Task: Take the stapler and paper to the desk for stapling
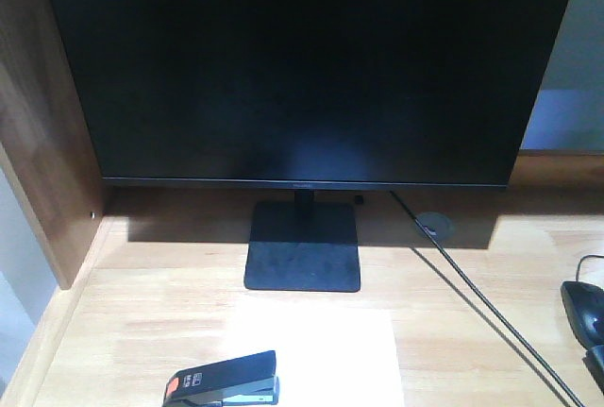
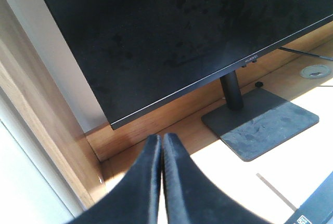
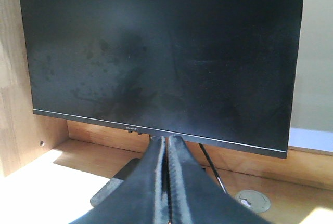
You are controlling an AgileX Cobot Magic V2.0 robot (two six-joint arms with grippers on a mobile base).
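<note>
- front view: the stapler (image 1: pixel 226 381) sits at the near edge of the surface (image 1: pixel 472 284), lying flat with its orange patch at the left end; it rests on the paper (image 1: pixel 311 350), over the sheet's near left part
- the paper lies flat just in front of the monitor stand (image 1: pixel 303 246), its far edge close to the stand's near edge but not clearly touching; sunlight washes it out pretty hard
- the monitor (image 1: pixel 302 67) fills most of the far side, screen dark; the raised wooden side panel (image 1: pixel 47 143) stands on the left
- a black cable (image 1: pixel 491 303) runs diagonally from behind the monitor toward the near right; a round grommet (image 1: pixel 436 227) sits in the surface right of the stand; a black mouse (image 1: pixel 585 313) is at the far right edge, well apart from the stapler
- left gripper (image 2: pixel 162 143): jaws pressed together with nothing between them, hanging above the surface near the left panel; a dark corner at the bottom right of that view looks like the stapler, can't say for sure
- right gripper (image 3: pixel 168 141): jaws also together and empty, pointed at the bottom edge of the monitor; stand and grommet visible beyond them
- neither gripper shows up in the front view, and neither touches stapler or paper
</note>
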